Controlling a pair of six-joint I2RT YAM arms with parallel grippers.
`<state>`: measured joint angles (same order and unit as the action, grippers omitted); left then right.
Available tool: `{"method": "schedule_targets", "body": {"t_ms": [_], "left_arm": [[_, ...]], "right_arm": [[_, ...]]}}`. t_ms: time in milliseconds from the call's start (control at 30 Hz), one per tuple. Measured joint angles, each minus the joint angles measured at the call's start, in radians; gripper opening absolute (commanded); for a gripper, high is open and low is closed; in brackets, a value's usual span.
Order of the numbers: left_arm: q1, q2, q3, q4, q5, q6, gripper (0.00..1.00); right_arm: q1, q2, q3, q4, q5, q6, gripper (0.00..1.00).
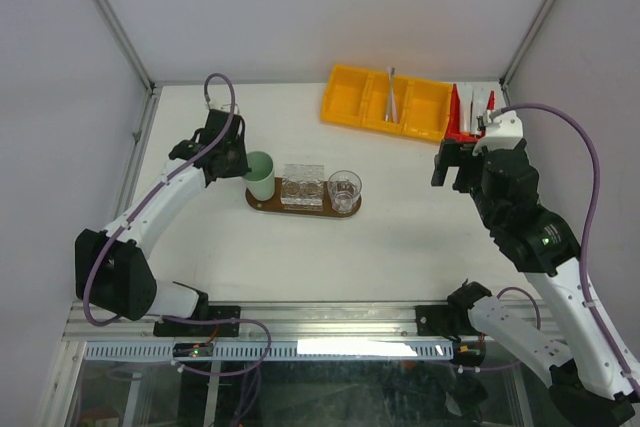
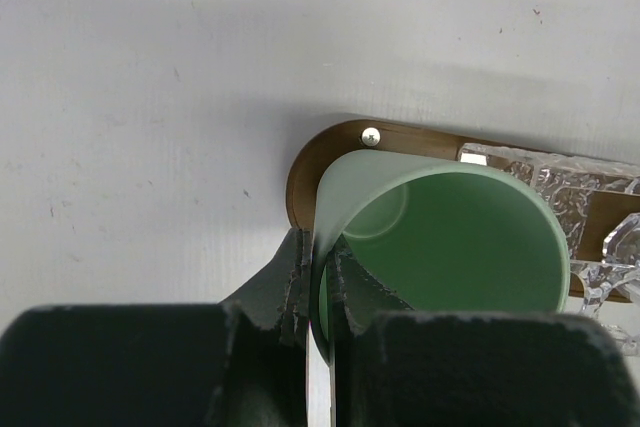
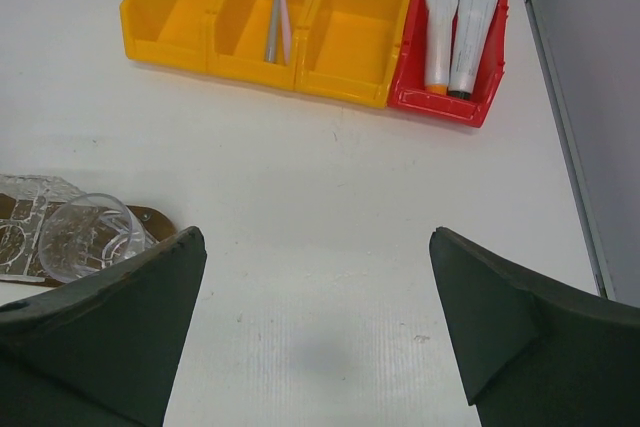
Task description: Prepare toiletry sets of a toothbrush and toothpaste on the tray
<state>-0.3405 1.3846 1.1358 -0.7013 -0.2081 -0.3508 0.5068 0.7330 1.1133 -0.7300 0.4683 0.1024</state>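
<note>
Left gripper [image 2: 318,269] pinches the wall of a mint-green cup [image 2: 450,237], one finger inside, one outside. The cup stands on the tray [image 2: 325,157] end nearest the gripper, hiding most of it. Right gripper [image 3: 317,237] gapes wide above the table [image 3: 330,187]. Far ahead, toothbrushes [image 3: 275,7] lean in a yellow bin's [image 3: 150,32] middle compartment, tops cut off. Two tubes [image 3: 440,17] stand in the adjoining red bin [image 3: 440,105].

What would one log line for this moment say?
left jaws: shut on mint-green cup rim, at tray's left end | right jaws: open, empty | toothbrushes: yellow bin | tubes: red bin
</note>
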Motion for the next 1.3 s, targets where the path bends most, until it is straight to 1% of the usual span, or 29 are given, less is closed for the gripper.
{"method": "schedule_targets", "body": {"t_ms": [533, 633, 767, 967, 1067, 1167, 1300], "left_arm": [[0.0, -0.003, -0.029, 0.001, -0.005, -0.002, 0.0], [0.0, -0.003, -0.029, 0.001, -0.01, -0.002, 0.05], [0.0, -0.005, -0.029, -0.002, -0.021, -0.001, 0.15], [0.0, -0.005, -0.029, -0.006, -0.022, -0.002, 0.26], [0.0, -0.005, -0.029, -0.008, -0.021, -0.002, 0.31], [0.0, -0.011, -0.029, -0.008, -0.019, -0.001, 0.33], [0.0, -0.035, -0.029, -0.009, -0.016, -0.001, 0.46]], "right_arm": [[0.0, 0.0, -0.011, 0.008, 0.0, 0.0, 0.98], [0.0, 0.0, -0.013, 0.008, 0.0, 0.0, 0.98], [0.0, 0.0, -0.014, 0.008, 0.0, 0.0, 0.98], [0.0, -0.001, -0.016, 0.011, -0.001, 0.0, 0.98], [0.0, -0.001, -0.021, 0.015, 0.0, 0.0, 0.98], [0.0, -0.001, -0.021, 0.015, 0.0, 0.0, 0.98], [0.0, -0.001, -0.021, 0.015, 0.0, 0.0, 0.98]]}}
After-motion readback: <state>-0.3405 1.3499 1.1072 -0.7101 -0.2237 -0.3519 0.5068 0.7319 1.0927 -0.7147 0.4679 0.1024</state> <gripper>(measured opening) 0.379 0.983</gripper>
